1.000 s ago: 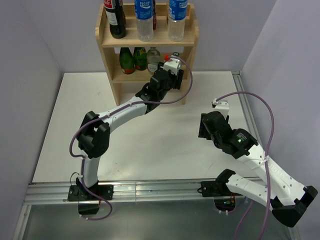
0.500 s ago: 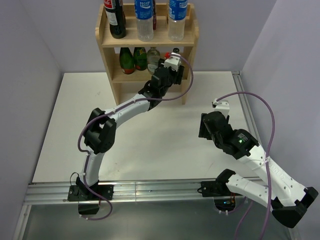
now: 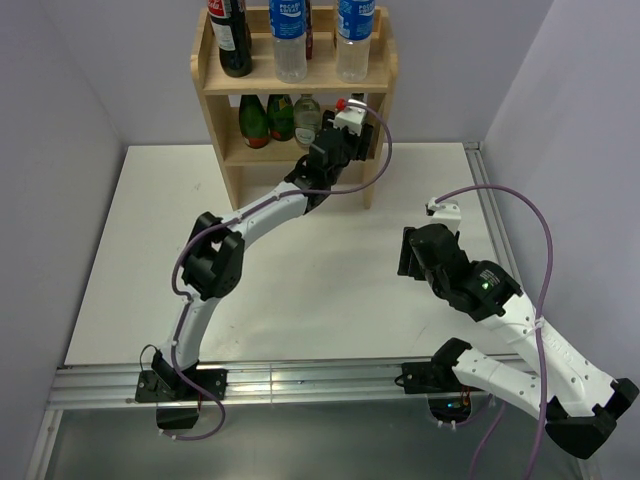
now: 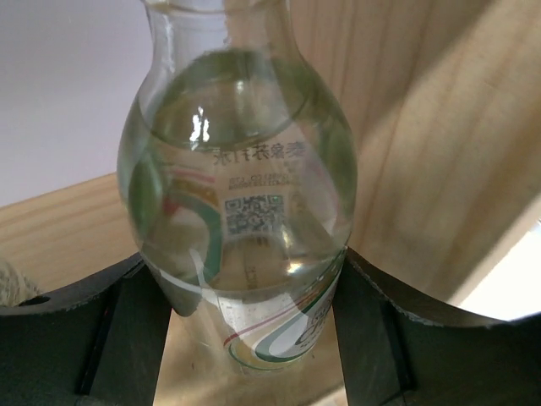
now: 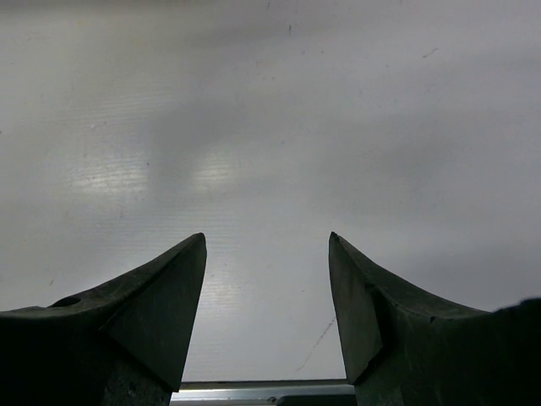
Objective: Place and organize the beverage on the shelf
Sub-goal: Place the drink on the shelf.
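I count one shelf (image 3: 296,88) at the far edge of the table (image 3: 150,250), and I read its bottles from the left. On the top tier stand one dark cola bottle (image 3: 233,42) and two blue-labelled clear bottles (image 3: 289,45). A sliver of something dark shows behind and between those two, too hidden for me to name. On the lower tier stand two green bottles (image 3: 255,120) side by side and then one small clear bottle (image 3: 307,117). At the right end is one clear bottle (image 3: 343,103), just beside the right side panel. That makes seven bottles I can be sure of. Below the lower tier are only the shelf's legs and open space. I have two claws. My left claw (image 3: 338,135) reaches into the lower tier and is clamped on the clear bottle (image 4: 241,211) at the right end. Its wrist view shows the dark fingers (image 4: 139,326) pressed on either side of the lower body. The bottle stands upright, its green and red label below the bulge, with wood behind it and to its right. I cannot tell whether its base touches the board. My right claw (image 5: 266,254) hangs well apart from the shelf, over bare table, fingers spread wide with nothing between them.
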{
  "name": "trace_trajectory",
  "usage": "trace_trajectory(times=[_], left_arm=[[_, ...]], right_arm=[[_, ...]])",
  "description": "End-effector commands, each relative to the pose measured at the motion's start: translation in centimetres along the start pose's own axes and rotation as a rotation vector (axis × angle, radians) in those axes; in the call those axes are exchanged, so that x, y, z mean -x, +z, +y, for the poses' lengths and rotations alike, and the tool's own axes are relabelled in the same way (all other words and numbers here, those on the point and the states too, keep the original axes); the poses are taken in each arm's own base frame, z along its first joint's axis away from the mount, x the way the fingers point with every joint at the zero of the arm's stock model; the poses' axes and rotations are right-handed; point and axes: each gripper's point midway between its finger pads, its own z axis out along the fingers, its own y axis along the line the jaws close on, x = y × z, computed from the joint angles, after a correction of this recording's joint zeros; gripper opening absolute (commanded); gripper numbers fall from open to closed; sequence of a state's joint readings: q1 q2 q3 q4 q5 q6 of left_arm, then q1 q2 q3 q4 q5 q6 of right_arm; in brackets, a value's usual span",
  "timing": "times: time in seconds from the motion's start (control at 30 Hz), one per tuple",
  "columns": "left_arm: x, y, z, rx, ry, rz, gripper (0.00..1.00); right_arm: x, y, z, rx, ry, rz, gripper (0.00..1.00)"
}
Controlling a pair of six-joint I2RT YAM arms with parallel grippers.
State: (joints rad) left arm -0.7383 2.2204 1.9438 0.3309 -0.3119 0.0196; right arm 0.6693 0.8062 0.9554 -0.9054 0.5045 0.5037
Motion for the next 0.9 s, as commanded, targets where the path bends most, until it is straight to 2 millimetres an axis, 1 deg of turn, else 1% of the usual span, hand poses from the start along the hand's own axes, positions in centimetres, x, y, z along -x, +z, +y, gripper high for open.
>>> trace_trajectory(times=[0.0, 0.13, 0.17, 0.23, 0.27, 0.3, 0.33, 0.43, 0.47, 0.53, 0.57, 0.63, 0.8, 0.87], left_arm=[[4.9, 0.8, 1.3, 0.03, -0.013, -0.13, 0.09], [4.0, 1.7, 1.7, 0.038, -0.003, -0.108, 0.14], [4.0, 1.9, 1.9, 0.041, -0.003, -0.103, 0.18], [3.4, 2.1, 2.1, 0.046, 0.004, -0.085, 0.23], [3.4, 2.1, 2.2, 0.046, 0.004, -0.085, 0.29], [3.4, 2.0, 2.2, 0.043, 0.005, -0.084, 0.32], [3.3, 1.9, 2.1, 0.037, 0.003, -0.08, 0.39], [3.1, 1.5, 2.2, 0.036, 0.005, -0.074, 0.5], [3.1, 1.4, 2.2, 0.036, 0.004, -0.073, 0.57], [3.2, 1.0, 2.2, 0.034, -0.003, -0.07, 0.65], [3.3, 0.9, 2.1, 0.031, -0.005, -0.073, 0.7], [3.3, 0.7, 2.1, 0.024, -0.005, -0.071, 0.77], [3.0, 0.4, 1.5, 0.015, -0.006, -0.055, 0.85], [2.8, 0.4, 1.6, 0.018, -0.004, -0.052, 0.9]], right_arm=[[1.2, -0.3, 0.2, 0.018, 0.024, -0.047, 0.67], [1.2, -0.3, 0.3, 0.022, 0.021, -0.047, 0.67], [1.2, -0.3, 0.3, 0.023, 0.021, -0.045, 0.67], [1.2, -0.3, 0.3, 0.024, 0.02, -0.045, 0.67], [1.1, -0.2, 0.3, 0.023, 0.017, -0.042, 0.67], [1.2, -0.2, 0.4, 0.023, 0.018, -0.044, 0.67], [1.2, -0.2, 0.4, 0.024, 0.016, -0.042, 0.67], [1.2, -0.3, 0.4, 0.027, 0.015, -0.041, 0.67], [1.2, -0.3, 0.4, 0.029, 0.017, -0.044, 0.67], [1.2, -0.3, 0.4, 0.03, 0.016, -0.043, 0.67], [1.3, -0.4, 0.4, 0.031, 0.018, -0.045, 0.67], [1.3, -0.4, 0.5, 0.035, 0.016, -0.043, 0.67], [1.2, -0.3, 0.8, 0.045, 0.008, -0.035, 0.67], [1.2, -0.3, 1.0, 0.056, 0.007, -0.033, 0.67]])
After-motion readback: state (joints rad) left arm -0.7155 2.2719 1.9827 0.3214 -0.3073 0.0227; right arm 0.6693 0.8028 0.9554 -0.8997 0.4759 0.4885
